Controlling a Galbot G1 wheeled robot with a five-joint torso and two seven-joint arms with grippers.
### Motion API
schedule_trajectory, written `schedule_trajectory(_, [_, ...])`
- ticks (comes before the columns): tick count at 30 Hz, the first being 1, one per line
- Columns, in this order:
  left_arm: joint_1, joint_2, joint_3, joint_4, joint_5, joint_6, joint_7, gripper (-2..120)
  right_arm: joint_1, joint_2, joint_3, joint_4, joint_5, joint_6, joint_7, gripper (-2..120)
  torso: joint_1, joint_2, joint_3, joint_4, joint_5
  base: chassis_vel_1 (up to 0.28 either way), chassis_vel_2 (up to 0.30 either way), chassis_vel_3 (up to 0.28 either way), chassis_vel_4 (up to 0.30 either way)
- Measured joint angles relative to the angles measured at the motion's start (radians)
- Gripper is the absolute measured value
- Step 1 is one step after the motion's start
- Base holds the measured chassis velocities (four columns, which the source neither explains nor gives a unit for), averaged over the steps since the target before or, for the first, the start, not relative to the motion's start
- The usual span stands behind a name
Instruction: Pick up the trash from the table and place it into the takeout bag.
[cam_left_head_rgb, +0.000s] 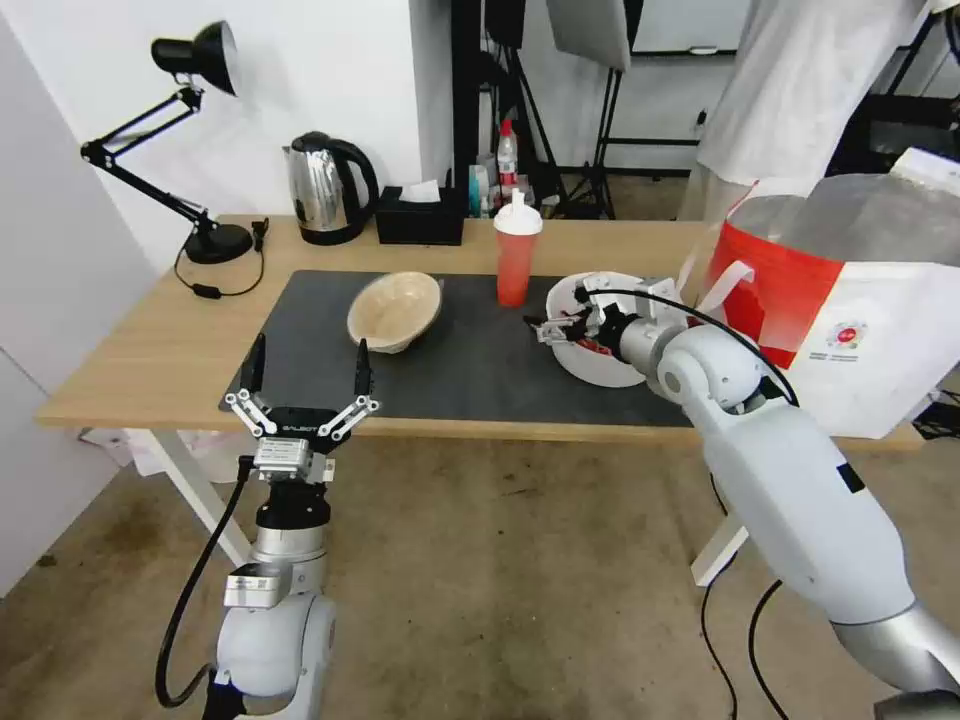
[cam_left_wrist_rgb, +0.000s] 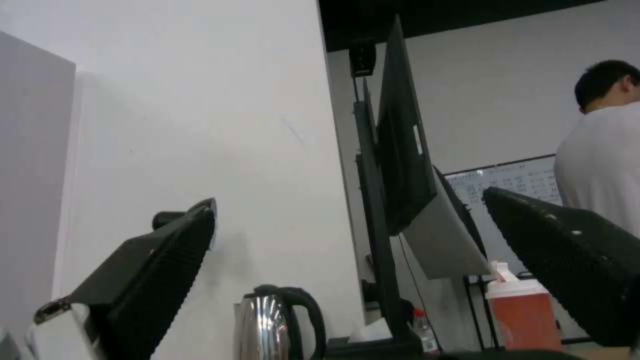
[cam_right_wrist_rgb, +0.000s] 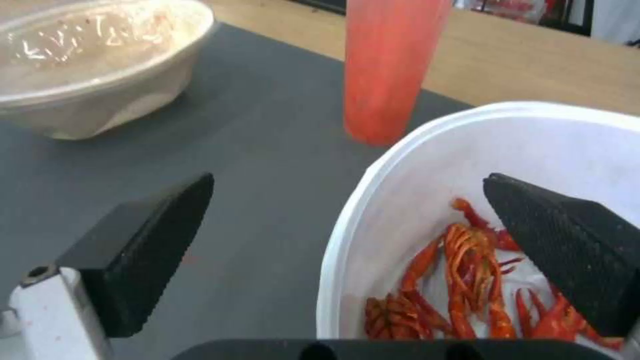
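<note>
Nearest our head camera is our left gripper (cam_left_head_rgb: 305, 385), parked at eight o'clock, raised well above the table top at its near edge, jaws spread wide and holding nothing.

Our right gripper (cam_left_head_rgb: 560, 328) is at work at three o'clock, over the white bowl of crayfish shells (cam_left_head_rgb: 600, 365) on the dark mat (cam_left_head_rgb: 470, 360). Its jaws are wide open and straddle the bowl's near-left rim: one fingertip (cam_right_wrist_rgb: 567, 240) hangs inside above the shells, the other fingertip (cam_right_wrist_rgb: 153, 235) outside over bare mat. Nothing is gripped yet. We judge the rim wall lies between the jaws, closer to the inside finger.

Just beyond stands the red cup (cam_left_head_rgb: 517, 250); the beige pulp bowl (cam_left_head_rgb: 394, 310) sits at eleven o'clock. The takeout bag (cam_left_head_rgb: 850, 300) stands open just right of the white bowl, so our right arm is the nearer one.
</note>
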Motion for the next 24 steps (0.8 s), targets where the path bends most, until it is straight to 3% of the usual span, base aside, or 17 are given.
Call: schedule_trajectory(24, [0.004, 0.0, -0.002, 0.014, 0.001, -0.016, 0.0, 100, 0.026, 0.044, -0.037, -0.12, -0.074, -0.006, -0.017, 100, 0.0, 0.0, 0.0, -0.0002, 0.0003, 0.0, 0.0, 0.0, 0.0])
